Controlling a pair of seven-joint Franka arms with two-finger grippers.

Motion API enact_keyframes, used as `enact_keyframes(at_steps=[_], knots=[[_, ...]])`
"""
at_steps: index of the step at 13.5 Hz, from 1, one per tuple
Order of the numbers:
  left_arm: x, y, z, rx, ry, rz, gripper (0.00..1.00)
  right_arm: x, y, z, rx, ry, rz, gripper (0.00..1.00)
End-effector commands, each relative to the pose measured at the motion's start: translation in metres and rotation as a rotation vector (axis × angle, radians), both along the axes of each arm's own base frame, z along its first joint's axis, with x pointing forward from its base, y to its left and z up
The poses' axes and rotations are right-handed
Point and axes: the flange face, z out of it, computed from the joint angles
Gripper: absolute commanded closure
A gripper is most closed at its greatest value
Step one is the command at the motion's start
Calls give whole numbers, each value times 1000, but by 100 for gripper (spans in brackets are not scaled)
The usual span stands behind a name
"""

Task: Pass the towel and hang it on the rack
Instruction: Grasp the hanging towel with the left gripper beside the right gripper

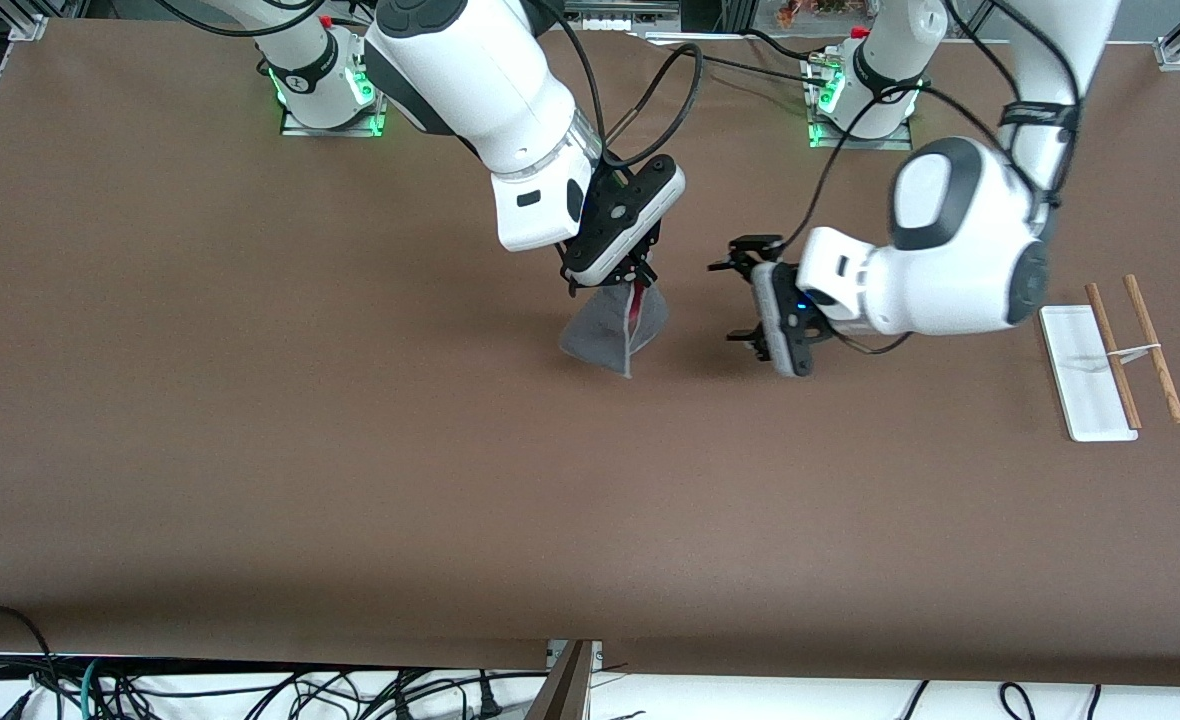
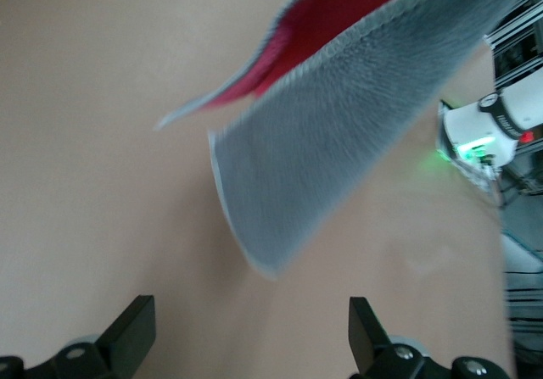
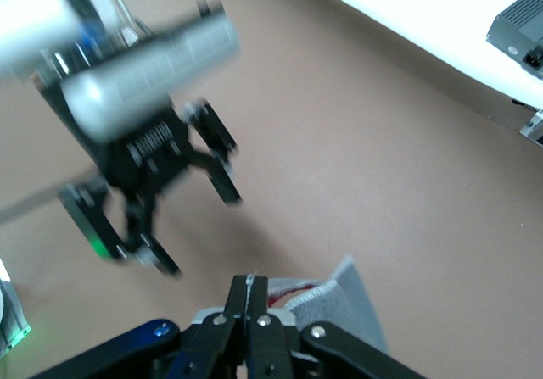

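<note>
The towel (image 1: 612, 338), dark grey with a red reverse, hangs over the middle of the table. My right gripper (image 1: 636, 282) is shut on its top edge. In the right wrist view the pinched trim shows between the closed fingertips of the right gripper (image 3: 249, 286), and grey towel (image 3: 349, 304) hangs beside them. My left gripper (image 1: 746, 295) is open beside the towel, a short gap away, its jaws facing the cloth. The left wrist view shows the towel (image 2: 339, 142) ahead of the spread left gripper (image 2: 250, 338), nothing between its fingers. The rack (image 1: 1085, 375) stands at the left arm's end.
The rack's two wooden rods (image 1: 1155, 350) rise from its white base near the table's edge. The brown table (image 1: 350, 480) spreads wide toward the front camera. The left gripper (image 3: 161, 192) shows in the right wrist view. Cables (image 1: 250, 695) lie past the table's front edge.
</note>
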Motion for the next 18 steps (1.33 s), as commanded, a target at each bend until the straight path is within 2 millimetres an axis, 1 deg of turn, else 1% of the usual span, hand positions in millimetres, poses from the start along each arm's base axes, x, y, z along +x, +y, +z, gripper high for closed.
enact_keyframes(at_steps=[1,2,3,4,5,6,7,16,17,18], knots=[[-22,-25,-21,-89,-97,10,0,0,2,5,18,-3,-8,100],[-26,-32,-28,-112,-126,17,1,-1,3,5,19,-2,-7,100],[-27,-34,-32,-138,-130,18,1,0,2,5,17,-2,-8,100],[-27,-35,-30,-150,-151,-1,16,0,2,5,18,-3,-8,100],[-27,-34,-28,-161,-187,-39,55,0,1,5,18,-2,-11,100],[-26,-33,-29,-169,-205,-56,90,0,1,5,17,-1,-11,100],[-26,-33,-31,-169,-203,-57,100,0,1,5,17,-1,-10,100],[-24,-27,-33,-167,-198,-59,100,2,0,4,16,-2,-12,100],[-23,-25,-33,-166,-194,-65,100,4,-3,4,16,0,-16,94],[-21,-20,-31,-170,-185,-61,100,5,-4,3,16,2,-19,79]])
